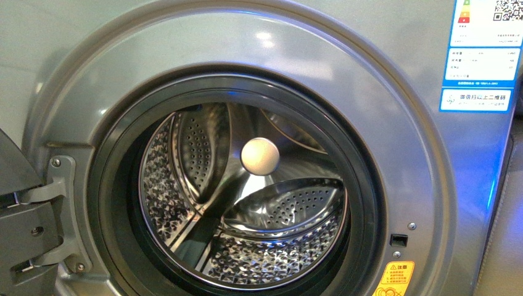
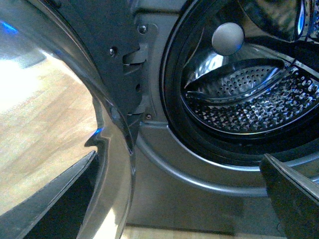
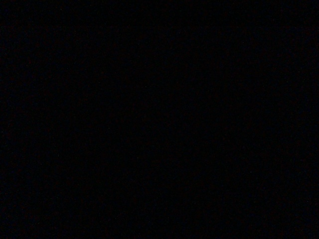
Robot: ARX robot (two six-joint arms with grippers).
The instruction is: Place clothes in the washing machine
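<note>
Washing machine (image 1: 401, 154): door (image 2: 50, 99) open, drum (image 1: 271, 216) exposed. My left gripper (image 2: 178, 155): spread, grasping nothing. Right wrist view dark; my right gripper's state I cannot tell.

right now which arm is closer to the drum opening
Left, as far as shown. Its wrist view sits close to the drum opening, one of its fingers near the rim. The right wrist view is dark; the front view shows neither arm.

One washer (image 1: 395, 123), one open door (image 2: 60, 99), one drum (image 1: 185, 148) with one pale knob (image 1: 259, 156); three blue-white labels (image 1: 481, 66), one yellow sticker (image 1: 395, 279). Right wrist view dark.
</note>
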